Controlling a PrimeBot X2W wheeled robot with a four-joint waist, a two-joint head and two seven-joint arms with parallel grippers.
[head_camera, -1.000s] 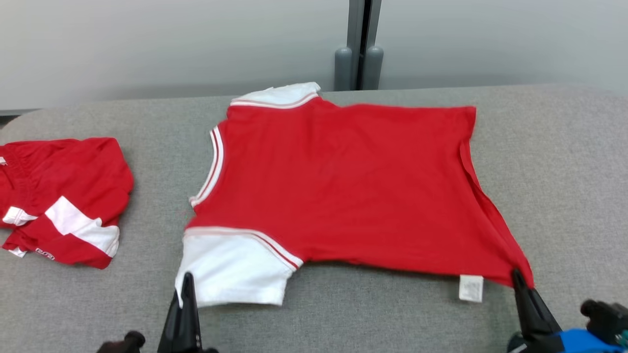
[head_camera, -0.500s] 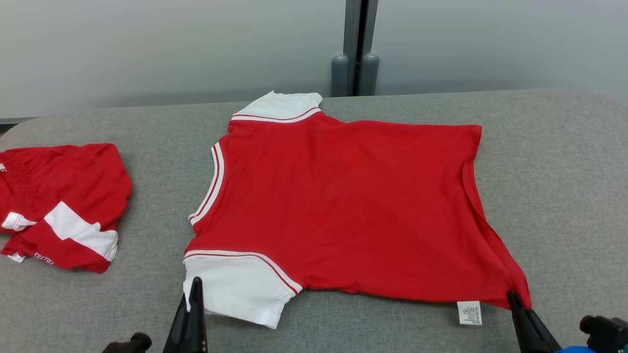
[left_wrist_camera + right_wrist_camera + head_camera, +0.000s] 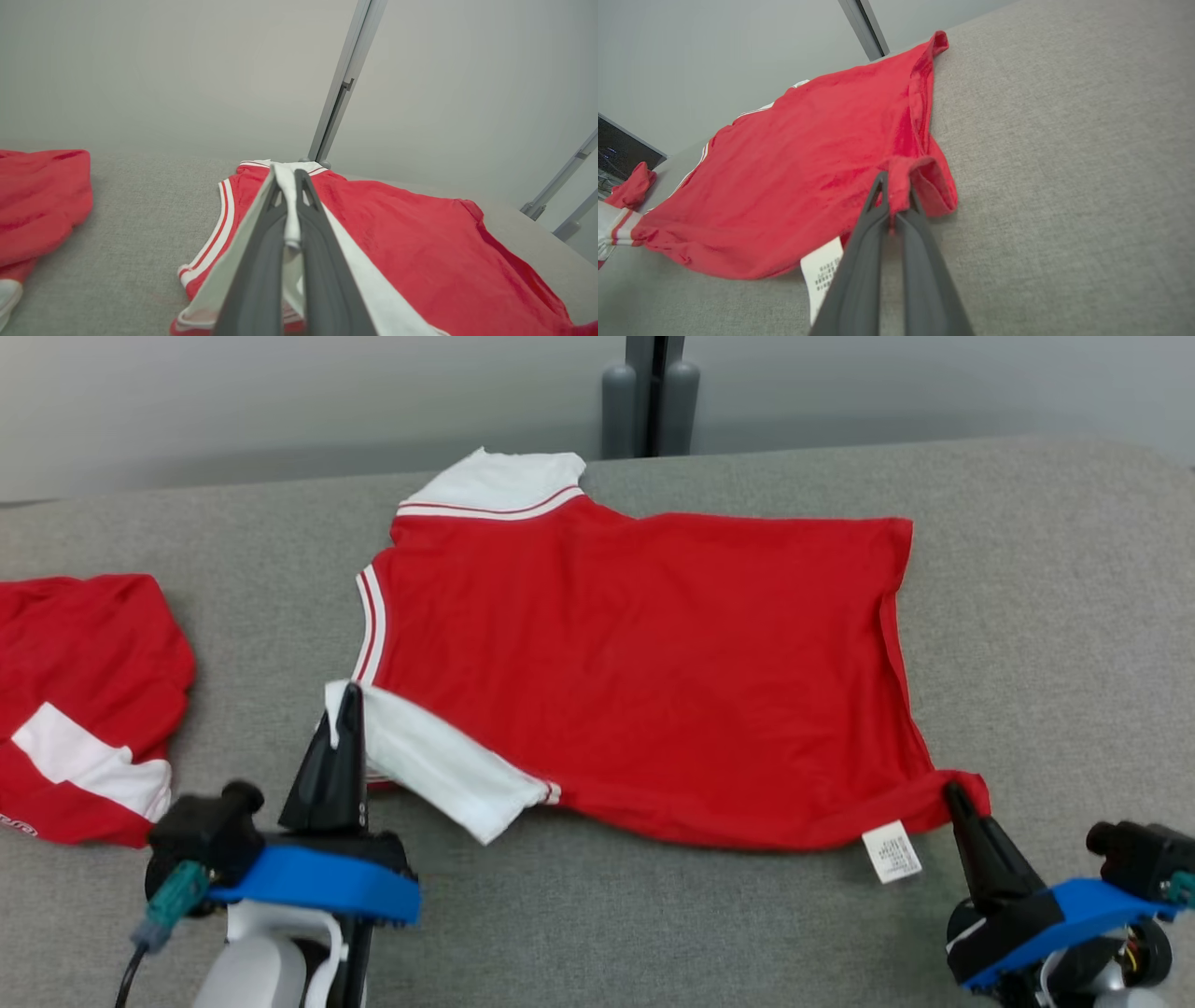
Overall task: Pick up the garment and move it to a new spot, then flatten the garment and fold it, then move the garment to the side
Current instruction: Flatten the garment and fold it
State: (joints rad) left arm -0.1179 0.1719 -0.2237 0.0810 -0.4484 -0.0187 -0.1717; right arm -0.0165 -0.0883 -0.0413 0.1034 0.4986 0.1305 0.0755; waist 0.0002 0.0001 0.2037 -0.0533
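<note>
Red short-sleeved shirt with white sleeves (image 3: 644,653) is lying spread across the middle of the grey fabric-covered bench (image 3: 1055,616). Neck opening is facing the bench's left edge, hem is facing the right edge. Far white sleeve (image 3: 499,481) is sitting near the back edge, just in front of the grey metal post (image 3: 651,392).

Left gripper (image 3: 347,700) is pressed together on the cuff of the near white sleeve (image 3: 439,765). Left wrist view is showing white cloth clamped between its two dark fingers (image 3: 322,261). That sleeve is standing raised off the bench and overlapping the red body at its near-left corner. The middle and far part of the shirt are lying flat.

Right gripper (image 3: 952,795) is pinching the near hem corner of the shirt. Right wrist view is showing red cloth bunched between its fingers (image 3: 924,280), with that corner curling up off the bench. White care label (image 3: 892,851) is sticking out from under the near edge of the shirt, just beside the right gripper, hanging from the lifted edge.

Both grippers are sitting toward the bench's front edge, well apart, one at each near corner of the shirt.

Crumpled red-and-white garment (image 3: 84,700) is lying at the bench's left edge, apart from the shirt.
</note>
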